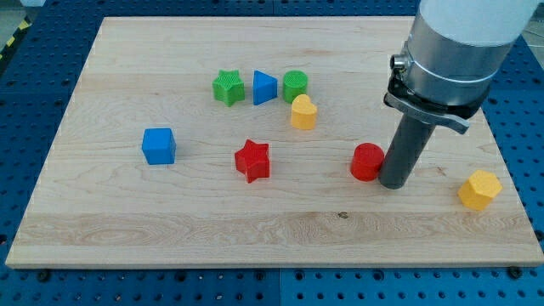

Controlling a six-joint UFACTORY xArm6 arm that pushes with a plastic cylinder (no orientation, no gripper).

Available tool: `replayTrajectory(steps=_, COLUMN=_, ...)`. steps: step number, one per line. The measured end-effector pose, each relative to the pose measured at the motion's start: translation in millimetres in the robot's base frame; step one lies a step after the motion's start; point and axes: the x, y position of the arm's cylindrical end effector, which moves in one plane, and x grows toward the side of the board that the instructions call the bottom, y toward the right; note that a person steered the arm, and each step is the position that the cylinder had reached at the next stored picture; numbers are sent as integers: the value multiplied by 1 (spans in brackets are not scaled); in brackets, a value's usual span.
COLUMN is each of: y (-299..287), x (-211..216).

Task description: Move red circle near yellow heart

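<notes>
The red circle block [366, 161] lies on the wooden board, right of centre. The yellow heart block [303, 111] lies up and to the left of it, just below a green round block. My tip [395, 183] is at the end of the dark rod and stands right against the red circle's right side, touching it or nearly so. The rod hangs from the grey arm at the view's top right.
A green star [228, 87], blue triangle [264, 87] and green round block [295, 84] sit in a row above the heart. A red star [252, 161] lies at centre, a blue cube [159, 145] at left, a yellow hexagon [479, 189] at far right.
</notes>
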Motion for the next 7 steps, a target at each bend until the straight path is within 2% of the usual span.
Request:
replayTrajectory(steps=3, y=-26, x=-10)
replayTrajectory(steps=5, y=-2, x=-8)
replayTrajectory(steps=7, y=-7, x=-14)
